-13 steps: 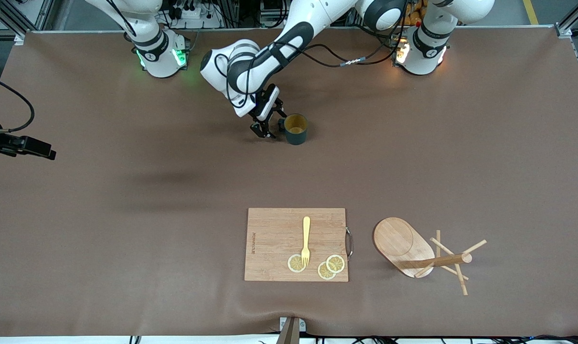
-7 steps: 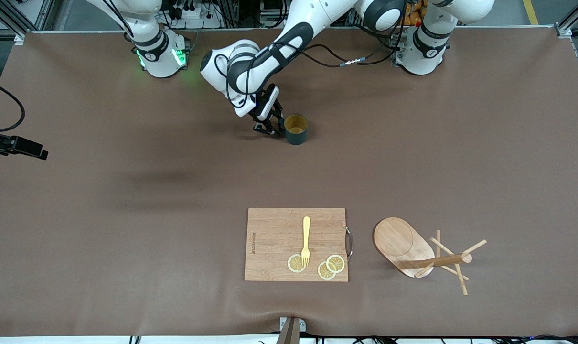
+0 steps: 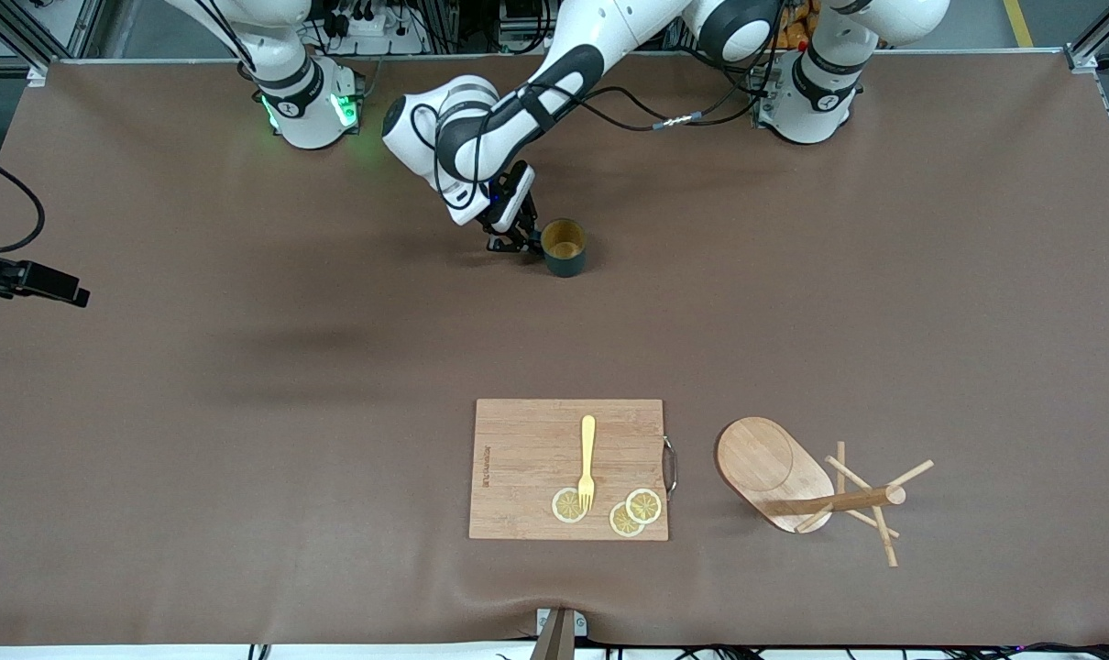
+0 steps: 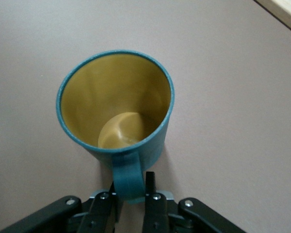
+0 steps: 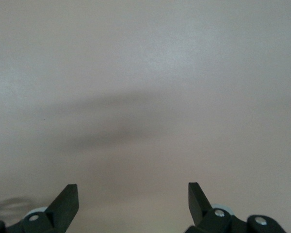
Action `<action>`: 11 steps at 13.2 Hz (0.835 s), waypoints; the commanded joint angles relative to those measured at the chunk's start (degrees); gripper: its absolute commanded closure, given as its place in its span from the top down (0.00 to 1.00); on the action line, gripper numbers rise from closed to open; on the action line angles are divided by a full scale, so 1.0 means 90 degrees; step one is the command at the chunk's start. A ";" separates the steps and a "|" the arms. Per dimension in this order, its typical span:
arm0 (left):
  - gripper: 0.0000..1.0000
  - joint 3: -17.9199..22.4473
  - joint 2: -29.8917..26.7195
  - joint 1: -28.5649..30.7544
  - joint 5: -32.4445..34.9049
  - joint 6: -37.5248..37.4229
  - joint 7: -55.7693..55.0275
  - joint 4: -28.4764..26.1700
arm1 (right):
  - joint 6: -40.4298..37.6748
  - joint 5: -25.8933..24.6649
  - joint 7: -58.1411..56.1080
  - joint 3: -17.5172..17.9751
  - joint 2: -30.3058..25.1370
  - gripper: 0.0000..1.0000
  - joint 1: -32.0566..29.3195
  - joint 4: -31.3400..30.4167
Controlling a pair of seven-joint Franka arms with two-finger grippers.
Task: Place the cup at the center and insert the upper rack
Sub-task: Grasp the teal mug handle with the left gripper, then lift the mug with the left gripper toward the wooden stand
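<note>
The cup (image 3: 564, 247), dark teal with a yellow-ochre inside, stands upright on the brown table, close to the robots' bases. My left gripper (image 3: 521, 240) is low beside it and shut on the loop handle. In the left wrist view the cup (image 4: 116, 107) opens toward the camera, and the left gripper (image 4: 131, 187) has one finger on each side of the handle (image 4: 128, 174). The upper rack (image 3: 779, 467), a light wooden mug tree, stands upright on its base, nearer the front camera than the cup. My right gripper (image 5: 133, 194) waits open over bare table.
A rectangular wooden cutting board (image 3: 518, 440) lies beside the rack's oval base, toward the right arm's end. It carries a yellow fork (image 3: 587, 458) and three lemon slices (image 3: 635, 511). The right arm's dark hand (image 3: 55, 282) hangs at the table's edge.
The left gripper's fingers closed on the cup's handle, and the cup shifted slightly toward the gripper. The right arm's hand drew a little toward the table's edge.
</note>
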 commanded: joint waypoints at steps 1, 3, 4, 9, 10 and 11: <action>0.00 -0.0268 -0.0640 0.0280 -0.0075 -0.0081 0.0429 -0.0038 | 0.0008 0.0028 0.0016 0.0098 -0.0004 1.00 -0.0100 0.0049; 0.00 -0.0269 -0.0924 0.0495 -0.0250 0.0045 0.0829 -0.0058 | 0.0018 0.0028 0.0016 0.0098 0.0005 1.00 -0.0100 0.0049; 0.00 -0.0269 -0.1109 0.0632 -0.0396 0.0162 0.1082 -0.0145 | 0.0018 0.0028 0.0016 0.0098 -0.0004 1.00 -0.0100 0.0049; 0.00 -0.0269 -0.2018 0.1607 -0.1391 0.0758 0.2264 -0.0390 | 0.0018 0.0028 0.0016 0.0098 0.0005 1.00 -0.0090 0.0049; 0.00 -0.0269 -0.2174 0.1822 -0.1597 0.0817 0.2595 -0.0400 | 0.0018 0.0028 0.0016 0.0098 0.0005 1.00 -0.0090 0.0049; 0.00 -0.0269 -0.2311 0.2037 -0.1773 0.0818 0.2975 -0.0419 | 0.0018 0.0028 0.0035 0.0098 0.0005 1.00 -0.0080 0.0049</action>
